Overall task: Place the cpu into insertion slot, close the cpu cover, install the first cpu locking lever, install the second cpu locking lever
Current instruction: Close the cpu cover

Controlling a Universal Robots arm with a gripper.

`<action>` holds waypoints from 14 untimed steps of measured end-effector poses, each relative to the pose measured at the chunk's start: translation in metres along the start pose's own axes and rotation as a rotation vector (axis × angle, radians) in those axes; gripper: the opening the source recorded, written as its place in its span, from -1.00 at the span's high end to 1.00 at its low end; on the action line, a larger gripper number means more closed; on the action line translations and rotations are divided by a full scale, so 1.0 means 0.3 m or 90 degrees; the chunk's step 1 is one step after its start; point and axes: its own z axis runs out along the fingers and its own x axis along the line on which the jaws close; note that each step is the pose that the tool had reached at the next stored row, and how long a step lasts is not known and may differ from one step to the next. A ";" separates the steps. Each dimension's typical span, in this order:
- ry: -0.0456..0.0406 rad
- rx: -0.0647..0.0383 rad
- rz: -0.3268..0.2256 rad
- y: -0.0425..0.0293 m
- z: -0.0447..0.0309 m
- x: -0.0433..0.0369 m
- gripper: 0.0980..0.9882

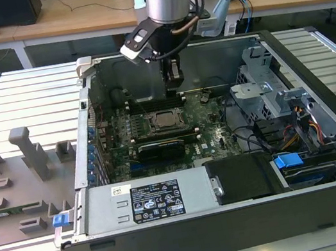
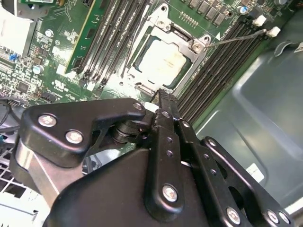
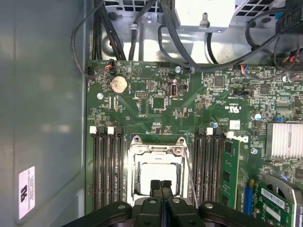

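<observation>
The cpu [image 3: 158, 174] lies in the insertion slot [image 1: 166, 120] on the green motherboard, its dull silver top showing in both wrist views [image 2: 160, 61]. The silver cpu cover [image 3: 156, 150] lies flat around the chip like a frame [image 2: 185, 43]. A thin locking lever [image 3: 191, 175] runs along one side of the socket, and in the second wrist view another lever rod [image 2: 234, 38] sticks out from a socket corner. My gripper [image 3: 161, 185] hovers just above the socket edge, shut with nothing between the fingers [image 1: 175, 89] [image 2: 163, 97].
Black memory slots [image 3: 106, 170] flank the socket on both sides. The case wall [image 3: 42, 118] stands close by. A finned heatsink [image 3: 284, 139], cables [image 1: 248, 134], a drive cage [image 1: 266, 92] and the power supply [image 1: 149, 200] crowd the case. Grey fixtures [image 1: 26, 170] sit at the exterior view's left.
</observation>
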 end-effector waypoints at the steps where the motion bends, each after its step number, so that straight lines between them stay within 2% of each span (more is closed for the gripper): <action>1: -0.0001 0.000 0.000 0.000 -0.006 0.000 0.98; 12: -0.0021 0.000 0.000 -0.002 -0.096 -0.001 0.98; 14: -0.0023 0.000 0.000 -0.002 -0.105 -0.001 0.98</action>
